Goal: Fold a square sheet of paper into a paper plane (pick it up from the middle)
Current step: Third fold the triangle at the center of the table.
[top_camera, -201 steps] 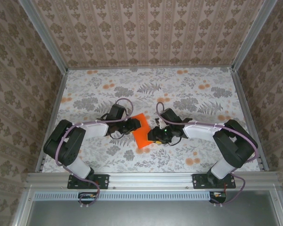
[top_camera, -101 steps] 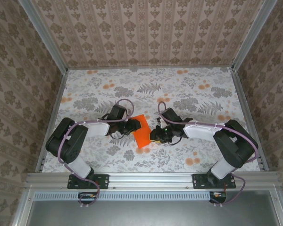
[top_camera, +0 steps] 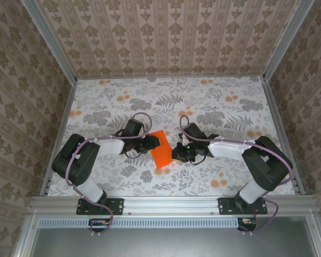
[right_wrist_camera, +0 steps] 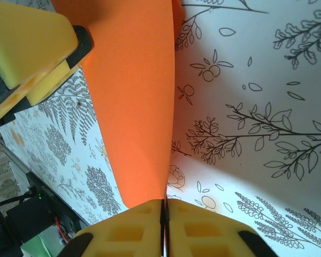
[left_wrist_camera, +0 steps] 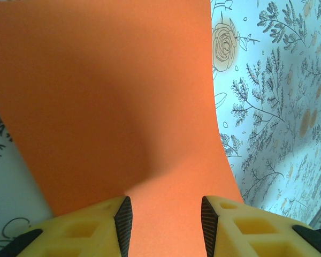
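The square sheet of paper (top_camera: 161,152), bright orange, lies at the table's middle between both arms and has no paper plane shape. In the left wrist view the sheet (left_wrist_camera: 112,101) curves upward under my left gripper (left_wrist_camera: 165,225), whose jaws stand apart over it, gripping nothing. In the right wrist view the sheet (right_wrist_camera: 134,107) stands on edge and runs down into my right gripper (right_wrist_camera: 165,206), which is shut on its near edge. The left gripper's yellow finger (right_wrist_camera: 27,43) touches the sheet's far side. From above, the left gripper (top_camera: 151,143) and right gripper (top_camera: 175,155) flank the sheet.
The flower-printed table surface (top_camera: 214,101) stretches out behind and to both sides. Patterned walls and aluminium rails (top_camera: 171,76) close in the workspace. Both arms' cables loop above the grippers.
My right gripper has closed from open onto the sheet's edge. The left gripper and the sheet have barely moved.
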`<state>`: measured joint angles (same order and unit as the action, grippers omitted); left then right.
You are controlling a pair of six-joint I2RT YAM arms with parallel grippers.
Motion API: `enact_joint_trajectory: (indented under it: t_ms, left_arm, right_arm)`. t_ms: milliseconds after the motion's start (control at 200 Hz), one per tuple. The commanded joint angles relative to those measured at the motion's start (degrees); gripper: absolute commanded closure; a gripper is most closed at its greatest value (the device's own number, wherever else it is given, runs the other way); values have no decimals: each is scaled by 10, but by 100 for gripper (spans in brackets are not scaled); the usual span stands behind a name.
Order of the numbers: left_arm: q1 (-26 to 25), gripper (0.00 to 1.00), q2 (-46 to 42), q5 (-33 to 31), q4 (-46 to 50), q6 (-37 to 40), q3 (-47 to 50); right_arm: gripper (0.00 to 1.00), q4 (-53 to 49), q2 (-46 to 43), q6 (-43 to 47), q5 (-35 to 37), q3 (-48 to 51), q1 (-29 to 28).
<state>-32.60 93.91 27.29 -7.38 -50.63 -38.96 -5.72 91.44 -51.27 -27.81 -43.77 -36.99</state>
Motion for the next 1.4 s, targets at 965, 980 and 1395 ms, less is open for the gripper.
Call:
enact_joint_trajectory:
  t_ms: [965,980,1395]
  left_arm:
    - [86,61,-40,-29,76,40,-18]
    - [87,61,-40,-29,76,41,-19]
    - [76,69,9,2,52,49,-18]
  right_arm:
    - [93,73,84,-53,15,-57,-30]
    - [92,69,81,-52,15,-56,-30]
    - [92,8,43,-40,23,-67,-31]
